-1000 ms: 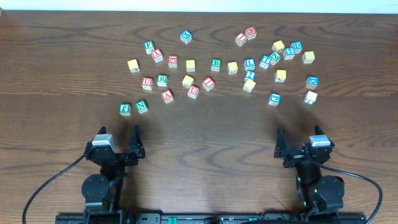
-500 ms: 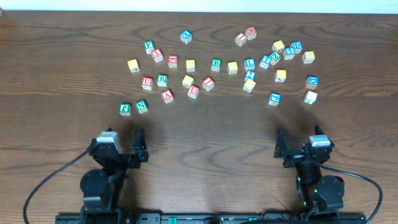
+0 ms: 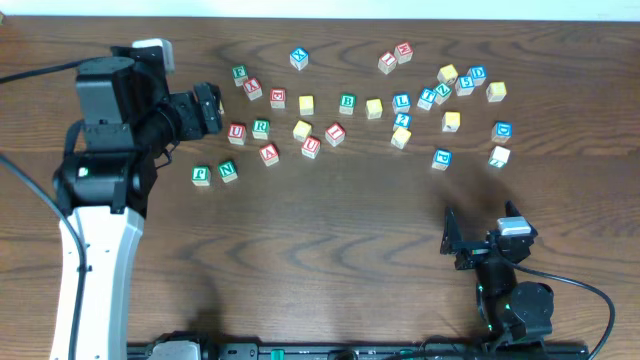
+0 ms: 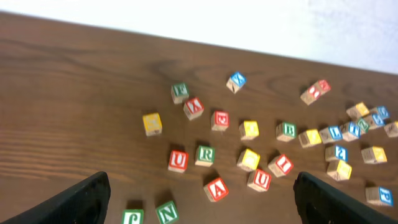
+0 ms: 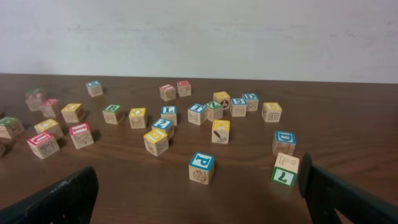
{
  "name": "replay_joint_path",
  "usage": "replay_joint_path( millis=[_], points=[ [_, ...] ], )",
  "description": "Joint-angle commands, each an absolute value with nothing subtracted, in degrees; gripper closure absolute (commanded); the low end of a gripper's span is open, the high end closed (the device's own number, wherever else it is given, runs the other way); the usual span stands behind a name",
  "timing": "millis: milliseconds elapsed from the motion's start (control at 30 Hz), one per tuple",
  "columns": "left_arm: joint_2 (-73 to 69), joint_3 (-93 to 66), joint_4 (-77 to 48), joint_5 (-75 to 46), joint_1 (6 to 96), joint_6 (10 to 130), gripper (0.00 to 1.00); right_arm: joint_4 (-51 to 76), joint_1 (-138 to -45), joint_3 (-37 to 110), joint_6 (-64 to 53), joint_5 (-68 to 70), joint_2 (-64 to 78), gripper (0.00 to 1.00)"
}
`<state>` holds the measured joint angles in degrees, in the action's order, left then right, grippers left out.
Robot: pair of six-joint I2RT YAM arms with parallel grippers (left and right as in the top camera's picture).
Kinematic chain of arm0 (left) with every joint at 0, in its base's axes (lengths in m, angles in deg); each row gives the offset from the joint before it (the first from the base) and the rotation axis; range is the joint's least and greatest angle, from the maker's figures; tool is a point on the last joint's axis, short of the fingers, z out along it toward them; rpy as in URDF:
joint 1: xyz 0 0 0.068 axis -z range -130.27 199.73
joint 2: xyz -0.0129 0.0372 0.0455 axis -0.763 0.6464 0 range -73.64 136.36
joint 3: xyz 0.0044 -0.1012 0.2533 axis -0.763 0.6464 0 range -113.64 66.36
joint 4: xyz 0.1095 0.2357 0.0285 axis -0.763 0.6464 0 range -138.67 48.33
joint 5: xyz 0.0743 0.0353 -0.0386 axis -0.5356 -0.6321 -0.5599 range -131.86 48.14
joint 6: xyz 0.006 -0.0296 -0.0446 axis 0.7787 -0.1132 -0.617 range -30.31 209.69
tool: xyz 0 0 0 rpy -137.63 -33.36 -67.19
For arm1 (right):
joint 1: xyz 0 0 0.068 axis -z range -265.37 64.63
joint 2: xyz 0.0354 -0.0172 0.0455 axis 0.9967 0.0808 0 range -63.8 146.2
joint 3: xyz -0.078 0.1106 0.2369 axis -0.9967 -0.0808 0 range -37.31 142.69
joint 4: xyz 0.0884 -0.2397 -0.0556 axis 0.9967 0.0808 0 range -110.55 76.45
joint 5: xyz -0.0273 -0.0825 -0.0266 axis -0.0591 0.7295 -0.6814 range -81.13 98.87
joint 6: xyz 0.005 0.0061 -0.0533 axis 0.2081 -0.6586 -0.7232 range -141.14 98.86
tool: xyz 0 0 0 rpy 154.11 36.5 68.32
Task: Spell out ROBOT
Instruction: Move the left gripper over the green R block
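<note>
Wooden letter cubes lie scattered across the far half of the table. The green R cube (image 3: 260,128) (image 4: 204,155) sits beside a red U cube (image 3: 237,132). The green B cube (image 3: 347,102) (image 4: 285,130) lies between two yellow cubes (image 3: 306,104) (image 3: 374,108). I cannot make out a blue T cube. My left gripper (image 3: 212,108) (image 4: 200,198) hangs open and empty above the left end of the scatter. My right gripper (image 3: 472,238) (image 5: 198,199) rests open and empty near the front right, short of a blue P cube (image 5: 202,167).
Green F (image 3: 201,175) and N (image 3: 229,171) cubes lie nearest the front left. Red A (image 4: 217,188), U (image 4: 259,180) and I (image 4: 280,165) cubes sit between the left fingers' line of sight. More blue and yellow cubes (image 3: 451,121) cluster at the far right.
The left arm has lifted from its rest at the front left and swung out to the far left, its gripper now over the left cubes. The right arm has not moved.
</note>
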<state>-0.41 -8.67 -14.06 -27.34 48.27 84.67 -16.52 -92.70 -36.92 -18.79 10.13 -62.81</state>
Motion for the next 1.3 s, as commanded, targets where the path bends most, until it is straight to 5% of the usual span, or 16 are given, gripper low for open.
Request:
replay_joint_path(
  millis=[0, 267, 567, 933, 1133, 1267],
  points=[
    [0.3, -9.6, -13.0, -20.7, 48.1, 85.4, 0.07, -16.3, -92.2, -37.0, -18.4, 10.2, -63.1, 0.01],
    [3.7, -11.4, -8.8, -22.2, 48.2, 87.3, 0.07, -16.3, -92.2, -37.0, -18.4, 10.2, -63.1, 0.01],
    [22.8, -33.2, 4.3, -26.5, 50.9, 87.0, 0.07, -16.3, -92.2, -37.0, -18.4, 10.2, -63.1, 0.01],
    [24.7, -33.3, 4.2, -26.0, 51.0, 87.1, 0.07, -16.3, -92.2, -37.0, -18.4, 10.2, -63.1, 0.01],
    [27.2, -33.3, 6.8, -47.7, 59.7, 86.4, 0.07, -16.3, -92.2, -37.0, -18.4, 10.2, -63.1, 0.01],
    [32.9, -33.3, 4.7, -47.5, 61.7, 85.5, 0.07, -16.3, -92.2, -37.0, -18.4, 10.2, -63.1, 0.01]
  ],
)
